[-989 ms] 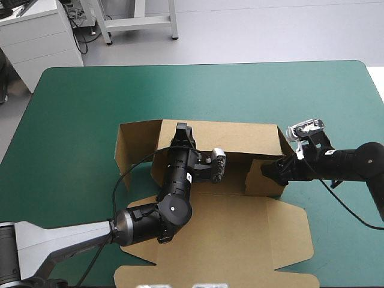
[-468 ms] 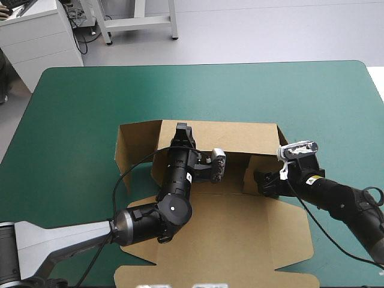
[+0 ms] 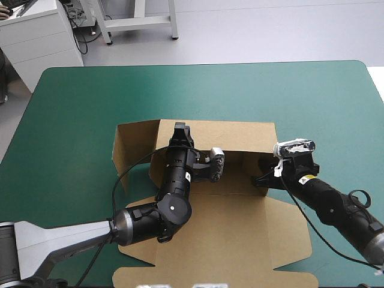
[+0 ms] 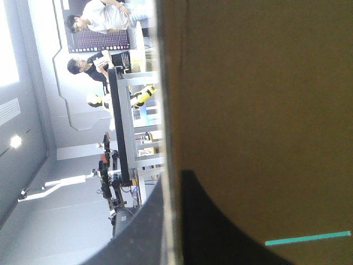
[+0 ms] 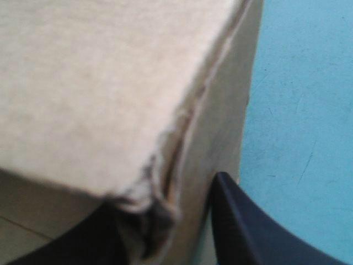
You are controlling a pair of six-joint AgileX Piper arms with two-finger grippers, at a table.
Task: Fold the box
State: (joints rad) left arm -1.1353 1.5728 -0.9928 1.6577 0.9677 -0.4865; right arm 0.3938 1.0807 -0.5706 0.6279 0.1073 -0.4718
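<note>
Right pincer (image 3: 259,178) has swung inward along the box's (image 3: 240,234) right wall, pinching it. Left pincer (image 3: 181,131) pinches the back wall. Tuck seems under way.

Tips of right gripper (image 3: 262,173) hidden by box (image 3: 240,234) wall

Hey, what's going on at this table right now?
Two robot arms are folding a brown box on the teal-green table. The left gripper is shut on the raised far wall. The right gripper is shut on the right side wall near its corner. The lid panel lies flat toward the near edge.
</note>
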